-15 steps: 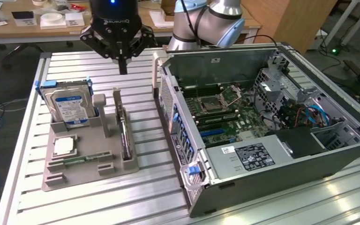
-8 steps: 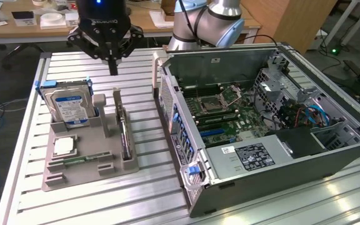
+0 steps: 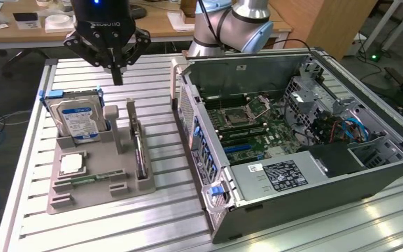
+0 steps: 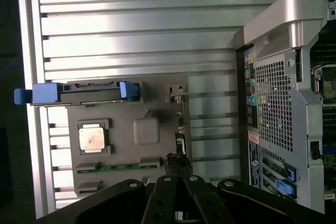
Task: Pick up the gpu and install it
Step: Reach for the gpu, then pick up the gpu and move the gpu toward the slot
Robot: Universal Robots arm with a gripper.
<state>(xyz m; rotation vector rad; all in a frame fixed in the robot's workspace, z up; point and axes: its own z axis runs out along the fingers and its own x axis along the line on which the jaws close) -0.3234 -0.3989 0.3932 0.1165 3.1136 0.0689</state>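
Exterior view: black gripper high over the far part of the slatted metal table, toward the exterior view's left. Fingers pressed together into one narrow point, aimed straight down, nothing held. Silver-grey robot arm behind the open computer case.

Gpu on edge in a slot of the grey fixture tray, thin side up, on the tray's side nearest the case. Untouched, well apart from the fingertips, lower and nearer the camera. Hard drive with blue-white label upright in a blue-tabbed holder at the tray's far end, below the gripper. Square processor chip flat in a tray pocket. Narrow green memory stick on edge just in front of it. Case lying on its side on the exterior view's right, panel off, motherboard exposed, labelled power supply inside.

Wrist view: looking down past the gripper, dark finger links converging, closed, empty. Gpu edge-on, a thin strip along the tray edge facing the case, roughly in line with the closed fingers. Hard drive edge-on with blue tabs. Processor chip flat in its pocket, memory stick on edge in its slots. Bare table slats beyond the tray.
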